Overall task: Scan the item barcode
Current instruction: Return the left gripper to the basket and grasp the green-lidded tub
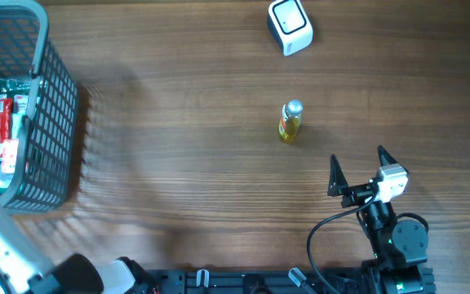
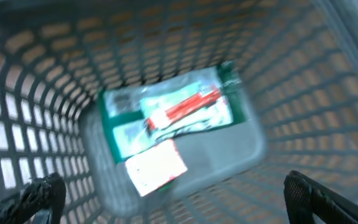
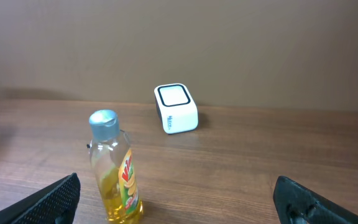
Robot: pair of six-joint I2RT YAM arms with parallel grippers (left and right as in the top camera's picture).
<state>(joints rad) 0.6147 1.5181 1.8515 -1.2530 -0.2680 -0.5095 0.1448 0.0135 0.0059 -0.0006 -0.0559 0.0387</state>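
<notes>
The right gripper [image 1: 357, 157] stands with its jaws wide apart and empty. A little beyond it the bottle [image 1: 290, 121] stands upright. I think it should be gripped around the body, keeping the label [image 3: 127, 177] free for the scanner [image 1: 290, 26] farther back. The left gripper [image 2: 176, 196], also apart, hangs over the basket [image 1: 55, 122], where several packets lie.

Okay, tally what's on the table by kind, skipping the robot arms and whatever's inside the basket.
yellow bottle: 1
white barcode scanner: 1
grey mesh basket: 1
Total: 3
</notes>
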